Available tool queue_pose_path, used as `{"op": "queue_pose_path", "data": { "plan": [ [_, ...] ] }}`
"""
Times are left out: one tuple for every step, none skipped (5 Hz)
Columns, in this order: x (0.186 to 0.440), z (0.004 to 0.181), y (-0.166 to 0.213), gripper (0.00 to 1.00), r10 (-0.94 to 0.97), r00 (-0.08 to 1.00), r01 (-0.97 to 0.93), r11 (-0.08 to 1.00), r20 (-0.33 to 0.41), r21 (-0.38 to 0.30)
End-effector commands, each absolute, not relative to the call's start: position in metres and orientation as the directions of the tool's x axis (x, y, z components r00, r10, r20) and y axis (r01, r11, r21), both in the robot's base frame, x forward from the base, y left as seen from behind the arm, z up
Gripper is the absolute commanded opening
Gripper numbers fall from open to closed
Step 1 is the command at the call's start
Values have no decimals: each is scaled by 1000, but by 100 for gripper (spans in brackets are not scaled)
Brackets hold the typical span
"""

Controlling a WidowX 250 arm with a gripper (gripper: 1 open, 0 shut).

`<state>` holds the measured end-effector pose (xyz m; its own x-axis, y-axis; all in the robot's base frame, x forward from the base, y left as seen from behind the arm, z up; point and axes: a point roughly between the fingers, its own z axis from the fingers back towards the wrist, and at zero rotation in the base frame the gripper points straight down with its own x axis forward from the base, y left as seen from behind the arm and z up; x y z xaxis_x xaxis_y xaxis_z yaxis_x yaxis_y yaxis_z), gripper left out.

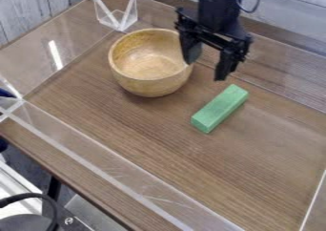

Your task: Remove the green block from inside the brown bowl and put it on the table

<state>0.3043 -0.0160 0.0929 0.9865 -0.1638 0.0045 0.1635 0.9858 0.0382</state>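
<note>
Gripper [208, 66] spread wide, nothing in its grasp, above the bench [140, 144] between bowl [151, 62] and far edge, perhaps partly over the bowl's rim. Green block [220, 109] lay outside the bowl on the bench, tilted towards the bench's far right corner.

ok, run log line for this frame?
gripper: open, above tabletop | green block: on table, outside bowl | brown bowl: upright | held: nothing
</note>
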Motion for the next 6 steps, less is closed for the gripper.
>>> {"op": "queue_pose_path", "data": {
  "plan": [
    [319, 106, -21, 100, -209, 977, 208, 977, 27, 47],
    [307, 110, -13, 100, -167, 986, 166, 986, 25, 31],
    [299, 127, -7, 100, -130, 989, 129, 991, 64, 19],
    [300, 124, 3, 100, -90, 994, 90, 996, 65, 0],
    [310, 115, 3, 100, -116, 993, 115, 993, 30, 37],
    [318, 112, -7, 100, -216, 976, 214, 974, 23, 78]
  ]
}}
